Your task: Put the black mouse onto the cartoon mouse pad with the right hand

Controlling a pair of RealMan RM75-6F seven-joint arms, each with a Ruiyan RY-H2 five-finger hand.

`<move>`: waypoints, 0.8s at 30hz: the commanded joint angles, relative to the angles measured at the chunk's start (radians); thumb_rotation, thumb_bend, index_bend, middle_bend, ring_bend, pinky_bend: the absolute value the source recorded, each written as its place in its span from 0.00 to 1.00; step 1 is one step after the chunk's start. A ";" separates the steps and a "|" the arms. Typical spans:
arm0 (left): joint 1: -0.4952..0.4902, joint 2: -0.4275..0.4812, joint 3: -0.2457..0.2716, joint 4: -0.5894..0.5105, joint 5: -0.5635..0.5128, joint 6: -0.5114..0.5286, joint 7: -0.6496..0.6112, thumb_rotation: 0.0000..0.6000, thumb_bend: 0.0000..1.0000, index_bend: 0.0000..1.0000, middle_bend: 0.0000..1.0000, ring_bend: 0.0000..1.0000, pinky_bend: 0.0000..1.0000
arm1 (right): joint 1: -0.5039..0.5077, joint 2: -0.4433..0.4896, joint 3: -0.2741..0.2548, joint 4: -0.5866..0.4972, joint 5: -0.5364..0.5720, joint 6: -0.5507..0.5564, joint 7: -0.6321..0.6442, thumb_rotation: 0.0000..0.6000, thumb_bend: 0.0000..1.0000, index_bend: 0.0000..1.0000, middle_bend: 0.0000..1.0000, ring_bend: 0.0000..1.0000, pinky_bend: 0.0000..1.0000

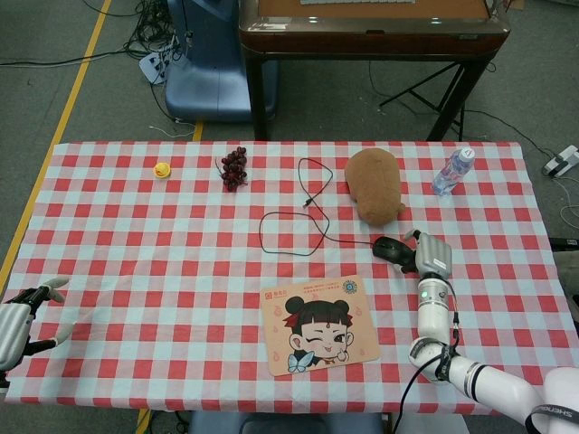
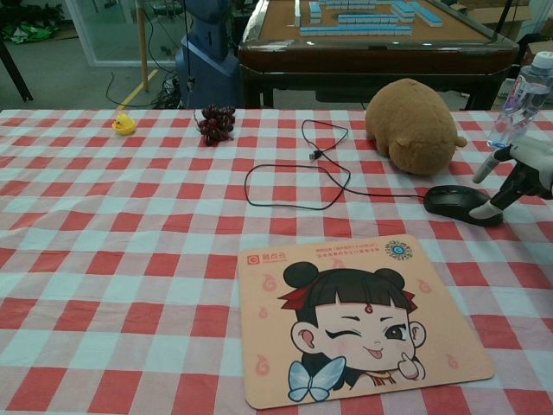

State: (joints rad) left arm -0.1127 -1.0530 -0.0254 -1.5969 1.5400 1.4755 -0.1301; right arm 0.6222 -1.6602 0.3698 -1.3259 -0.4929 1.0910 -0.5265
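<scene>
The black mouse [image 1: 388, 249] [image 2: 456, 203] lies on the checked cloth just beyond the cartoon mouse pad's [image 1: 318, 324] [image 2: 359, 316] far right corner, its thin cable looping away to the left. My right hand [image 1: 432, 255] [image 2: 524, 167] hovers at the mouse's right end with fingers spread. One fingertip [image 2: 486, 210] is down at the mouse's edge, another raised above it. The hand holds nothing. My left hand [image 1: 20, 322] hovers above the table's near left edge, fingers apart and empty; the chest view does not show it.
A brown plush toy [image 1: 374, 185] [image 2: 413, 125] sits just behind the mouse. A water bottle [image 1: 452, 170] [image 2: 522, 100] stands at the far right. Dark grapes [image 1: 234, 168] and a small yellow duck [image 1: 162, 169] lie at the far left. The cable loop [image 2: 298, 186] crosses mid-table.
</scene>
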 commanded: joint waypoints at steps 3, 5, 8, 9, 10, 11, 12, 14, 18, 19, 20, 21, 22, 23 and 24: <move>0.001 0.001 0.000 0.001 0.000 0.001 -0.002 1.00 0.22 0.29 0.44 0.38 0.55 | 0.010 -0.002 0.010 0.006 0.025 -0.016 -0.002 1.00 0.00 0.34 1.00 1.00 1.00; 0.001 0.001 -0.001 0.001 0.000 0.002 -0.003 1.00 0.22 0.29 0.44 0.38 0.55 | 0.015 -0.002 0.012 0.009 0.037 -0.023 -0.006 1.00 0.00 0.34 1.00 1.00 1.00; 0.001 0.002 -0.001 0.001 0.000 0.002 -0.004 1.00 0.22 0.29 0.44 0.38 0.55 | 0.022 -0.004 0.013 0.018 0.053 -0.028 -0.014 1.00 0.00 0.34 1.00 1.00 1.00; 0.001 0.002 -0.001 0.001 0.000 0.002 -0.004 1.00 0.22 0.29 0.44 0.38 0.55 | 0.024 -0.005 0.013 0.020 0.057 -0.030 -0.015 1.00 0.00 0.34 1.00 1.00 1.00; 0.001 0.002 -0.001 0.001 0.000 0.002 -0.004 1.00 0.22 0.29 0.44 0.38 0.55 | 0.025 -0.005 0.012 0.022 0.060 -0.031 -0.017 1.00 0.00 0.34 1.00 1.00 1.00; 0.001 0.002 -0.001 0.001 0.000 0.002 -0.005 1.00 0.22 0.29 0.44 0.38 0.55 | 0.026 -0.006 0.012 0.025 0.063 -0.032 -0.017 1.00 0.00 0.34 1.00 1.00 1.00; 0.001 0.002 -0.001 0.001 0.000 0.003 -0.005 1.00 0.22 0.29 0.44 0.38 0.55 | 0.027 -0.006 0.012 0.026 0.064 -0.032 -0.016 1.00 0.00 0.34 1.00 1.00 1.00; 0.001 0.002 -0.002 0.001 0.000 0.004 -0.005 1.00 0.22 0.29 0.44 0.38 0.55 | 0.028 -0.006 0.011 0.029 0.066 -0.032 -0.014 1.00 0.00 0.34 1.00 1.00 1.00; 0.001 0.002 -0.001 0.001 0.000 0.004 -0.003 1.00 0.22 0.29 0.44 0.38 0.55 | 0.030 -0.006 0.010 0.032 0.068 -0.034 -0.012 1.00 0.00 0.34 1.00 1.00 1.00; 0.002 0.002 -0.001 0.001 0.001 0.004 -0.003 1.00 0.22 0.29 0.44 0.38 0.55 | 0.030 -0.006 0.010 0.033 0.070 -0.036 -0.011 1.00 0.00 0.34 1.00 1.00 1.00; 0.002 0.002 -0.001 0.000 0.001 0.004 -0.003 1.00 0.22 0.29 0.44 0.38 0.55 | 0.031 -0.005 0.010 0.034 0.072 -0.039 -0.010 1.00 0.00 0.34 1.00 1.00 1.00; 0.001 0.002 -0.001 0.000 0.000 0.003 -0.002 1.00 0.22 0.29 0.44 0.38 0.55 | 0.032 -0.005 0.010 0.035 0.074 -0.041 -0.010 1.00 0.00 0.34 1.00 1.00 1.00; 0.001 0.002 -0.001 0.000 0.000 0.003 -0.002 1.00 0.22 0.29 0.44 0.38 0.55 | 0.032 -0.005 0.010 0.036 0.076 -0.044 -0.010 1.00 0.00 0.34 1.00 1.00 1.00; 0.001 0.002 -0.001 0.000 0.000 0.003 -0.002 1.00 0.22 0.29 0.44 0.38 0.55 | 0.033 -0.005 0.009 0.038 0.079 -0.047 -0.009 1.00 0.00 0.34 1.00 1.00 1.00; 0.001 0.002 -0.001 0.000 0.000 0.003 -0.002 1.00 0.22 0.29 0.44 0.38 0.55 | 0.034 -0.006 0.009 0.040 0.081 -0.050 -0.008 1.00 0.00 0.34 1.00 1.00 1.00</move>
State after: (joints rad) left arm -0.1113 -1.0508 -0.0266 -1.5969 1.5398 1.4784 -0.1322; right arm 0.6553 -1.6658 0.3793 -1.2872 -0.4125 1.0421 -0.5352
